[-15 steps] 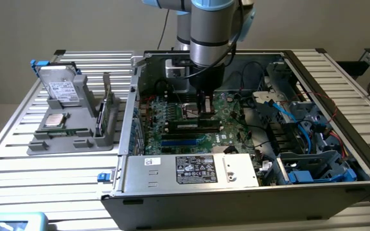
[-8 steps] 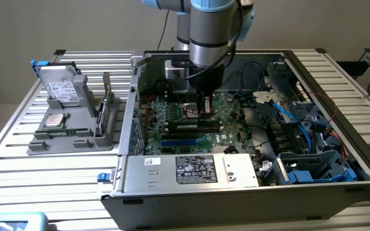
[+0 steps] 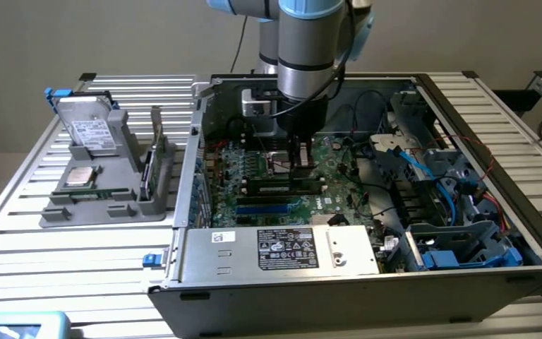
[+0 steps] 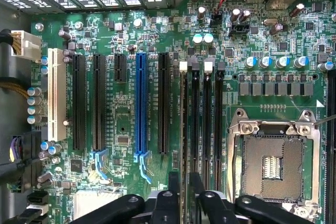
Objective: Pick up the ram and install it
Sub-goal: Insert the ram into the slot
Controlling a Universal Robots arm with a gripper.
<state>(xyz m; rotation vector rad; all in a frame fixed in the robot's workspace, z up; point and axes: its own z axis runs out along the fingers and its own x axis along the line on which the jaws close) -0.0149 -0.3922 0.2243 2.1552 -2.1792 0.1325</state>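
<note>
Black fingers (image 4: 195, 184) of the gripper (image 4: 184, 182) sit closest to the wrist camera, part open, either side of a thin board seen edge-on. I take that board for the ram (image 4: 184, 129), not yet clamped by its upper long edge. It runs along the memory slot with the white latch (image 4: 183, 66), the slot beside the black expansion slot (image 4: 164, 103). Whether it is fully seated I cannot tell. The other memory slots (image 4: 195, 119) lie between it and the open processor socket (image 4: 273, 166), and the blue expansion slot (image 4: 140, 103) lies on the far side of the black one.

As a thing to handle, the ram looks light, stiff and thin, and easily damaged at its chips and contact edge. The bare upper edge or the short ends are the sound places to hold it, with any push kept square to the slot.

In the exterior view the arm (image 3: 313, 42) reaches down into the open computer case (image 3: 346, 296), the gripper (image 3: 299, 166) low over the motherboard (image 3: 346, 159), beyond the labelled power supply (image 3: 290, 248). On the exterior view's left, a grey fixture (image 3: 111, 205) on the bench (image 3: 64, 254) carries a hard drive (image 3: 92, 131) and a processor chip (image 3: 81, 176).
</note>
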